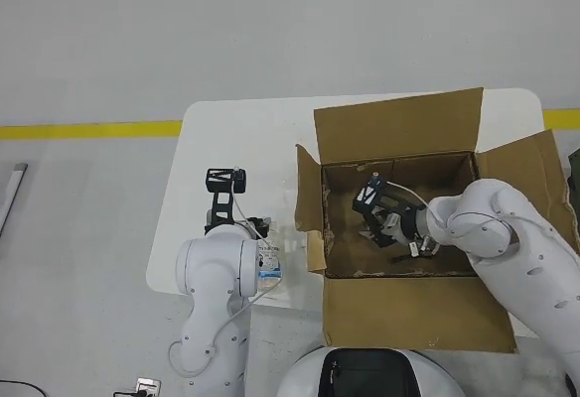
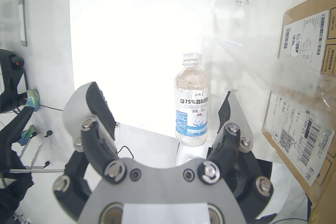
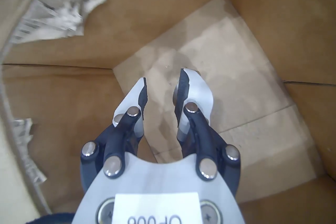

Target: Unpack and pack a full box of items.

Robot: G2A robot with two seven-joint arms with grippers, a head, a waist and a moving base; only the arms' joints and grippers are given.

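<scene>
L claw (image 2: 160, 90) spread; bottle (image 2: 191, 109) on its side.

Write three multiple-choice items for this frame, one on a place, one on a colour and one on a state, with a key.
1. Where is the right tool? A inside the cardboard box; B resting on the floor; C raised high above everything.
2. What colour is the table top? A black; B white; C green.
3. How is the bottle placed? A lying on its side; B tipped against a wall; C standing upright.
Key: 1 A, its wrist view shows cardboard walls all around it. 2 B, the top view shows a white surface. 3 A, it lies on its side with the label up.
</scene>
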